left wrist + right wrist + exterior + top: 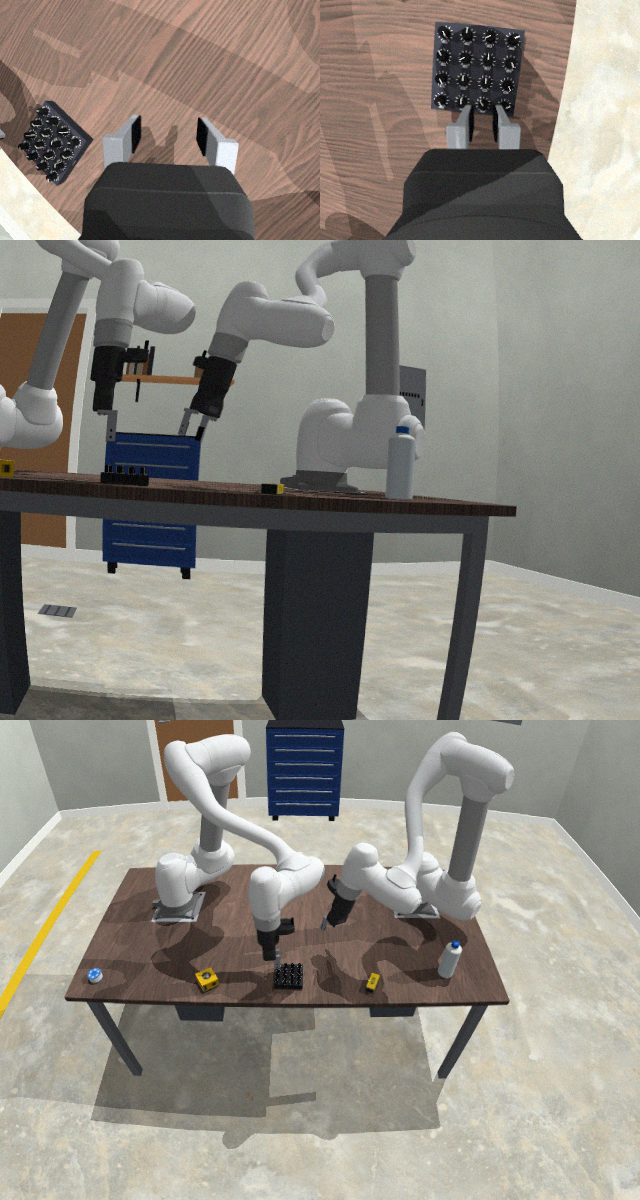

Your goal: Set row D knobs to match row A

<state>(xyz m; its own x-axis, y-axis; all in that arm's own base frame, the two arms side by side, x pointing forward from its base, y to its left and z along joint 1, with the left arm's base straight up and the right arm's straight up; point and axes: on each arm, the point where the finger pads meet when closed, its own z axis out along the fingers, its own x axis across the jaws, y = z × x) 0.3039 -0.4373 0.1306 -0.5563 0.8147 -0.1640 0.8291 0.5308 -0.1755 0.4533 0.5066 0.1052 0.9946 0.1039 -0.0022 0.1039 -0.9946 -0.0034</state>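
The black knob box [288, 986] [124, 479] [84, 141] [476, 70] stands near the table's front edge with a four-by-four grid of knobs. In the right wrist view the top row's white marks point, left to right, to lower right, up, lower left and upper right. The socket is not discernible, so I cannot tell row A from row D. My right gripper [483, 116] [111, 438] is partly open and empty above the box; its fingertips overlap the bottom row in its wrist view. My left gripper [169, 128] [323, 924] [190, 434] is wide open and empty, high above the table behind the box.
In the top view, a yellow block [206, 979] stands left of the box, and a smaller yellow block [372, 981] [279, 489] and a white bottle [449, 962] [400, 467] stand right of it. A blue-and-white round thing [95, 975] lies far left.
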